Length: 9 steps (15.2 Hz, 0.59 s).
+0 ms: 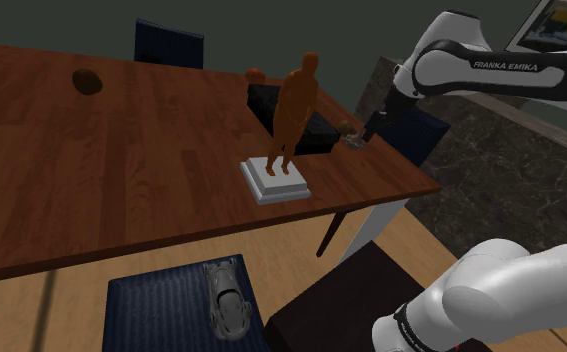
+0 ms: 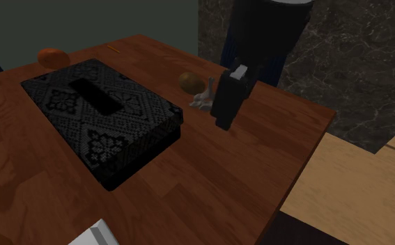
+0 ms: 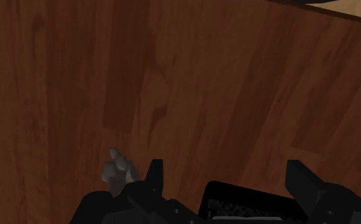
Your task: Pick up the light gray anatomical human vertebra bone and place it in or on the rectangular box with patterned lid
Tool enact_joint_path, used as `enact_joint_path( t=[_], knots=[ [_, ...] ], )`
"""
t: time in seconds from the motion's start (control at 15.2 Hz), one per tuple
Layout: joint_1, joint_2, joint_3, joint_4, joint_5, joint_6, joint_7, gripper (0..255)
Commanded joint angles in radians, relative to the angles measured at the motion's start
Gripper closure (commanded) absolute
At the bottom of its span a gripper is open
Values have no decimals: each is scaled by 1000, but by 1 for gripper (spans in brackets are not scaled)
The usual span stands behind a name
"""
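The end effector (image 3: 228, 177) is still well above the table (image 3: 223, 83), its fingers spread wide with wood and part of the black box in view between them. The light grey vertebra (image 3: 118, 173) lies on the table just outside one finger, not clasped. In the second exterior view a brown rounded object (image 2: 190, 81) sits just beyond the bone. The black box with patterned lid (image 2: 102, 115) lies near, toward that view's left, with an orange object (image 2: 51, 57) by its far corner. In the shoulder view an orange human figure (image 1: 293, 100) stands on a grey plinth (image 1: 274, 182) before the box.
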Motion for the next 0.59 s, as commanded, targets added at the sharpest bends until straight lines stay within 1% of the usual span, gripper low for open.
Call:
enact_joint_path(
  t=[0.0, 0.26, 0.53],
  knots=[
    [1, 58, -48, 26, 4, 47, -62, 0],
    [14, 189, -137, 92, 45, 130, -184, 0],
    [30, 338, -219, 182, 133, 195, -327, 0]
  ],
)
